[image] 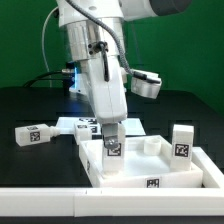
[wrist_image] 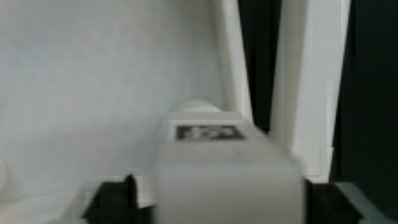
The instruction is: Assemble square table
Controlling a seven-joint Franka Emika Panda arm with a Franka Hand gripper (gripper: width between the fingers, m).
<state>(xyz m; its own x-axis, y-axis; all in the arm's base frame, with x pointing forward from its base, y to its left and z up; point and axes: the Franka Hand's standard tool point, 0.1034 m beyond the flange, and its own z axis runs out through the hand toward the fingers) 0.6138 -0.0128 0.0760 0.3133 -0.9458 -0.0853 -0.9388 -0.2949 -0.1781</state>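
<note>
My gripper (image: 111, 137) is opening around a stubby leg (image: 114, 151), which stands upright, long axis vertical, directly beneath me over the square top (image: 150, 172), near the exterior view's middle.

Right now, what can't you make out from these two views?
- Exterior view: the upright leg's lower end and any socket under it, hidden by the table top's raised rim.
- Exterior view: part of the marker board, covered by the arm.
- Wrist view: the gripper's fingers, cut off by the bottom edge; the leg fills the space between.
- Wrist view: the top's surface is blurred; no sockets discernible.
</note>
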